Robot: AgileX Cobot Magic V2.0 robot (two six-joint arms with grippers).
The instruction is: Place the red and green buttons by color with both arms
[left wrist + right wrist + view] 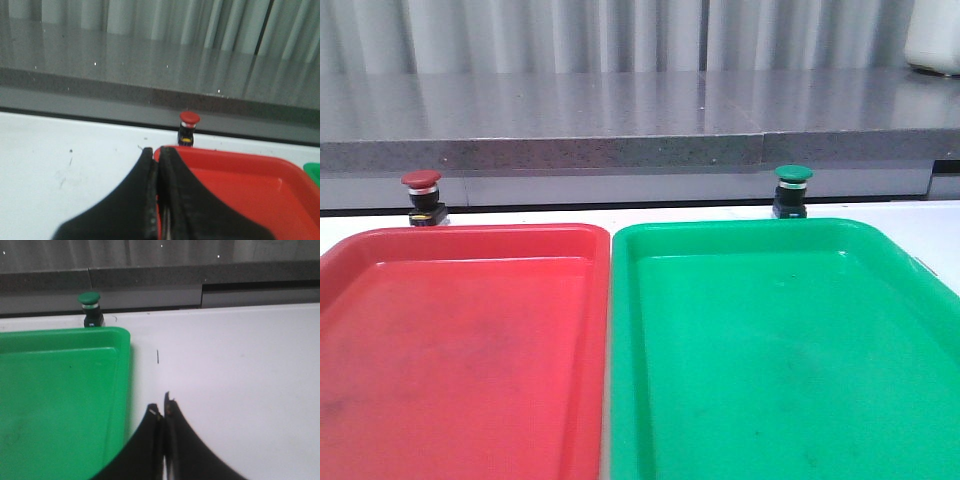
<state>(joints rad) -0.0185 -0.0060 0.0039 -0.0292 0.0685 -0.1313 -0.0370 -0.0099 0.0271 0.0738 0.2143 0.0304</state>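
The red button (422, 196) stands upright on the white table behind the red tray (460, 340), near its far left corner. It also shows in the left wrist view (188, 128). The green button (792, 190) stands upright behind the green tray (780, 350); it also shows in the right wrist view (90, 309). My left gripper (156, 152) is shut and empty, over the red tray's (240, 185) near-left corner. My right gripper (162, 407) is shut and empty, over bare table just right of the green tray (55, 390). Neither gripper shows in the front view.
A grey stone ledge (620, 130) runs along the back just behind both buttons. The two trays lie side by side, nearly touching. A white object (932, 35) stands on the ledge at far right.
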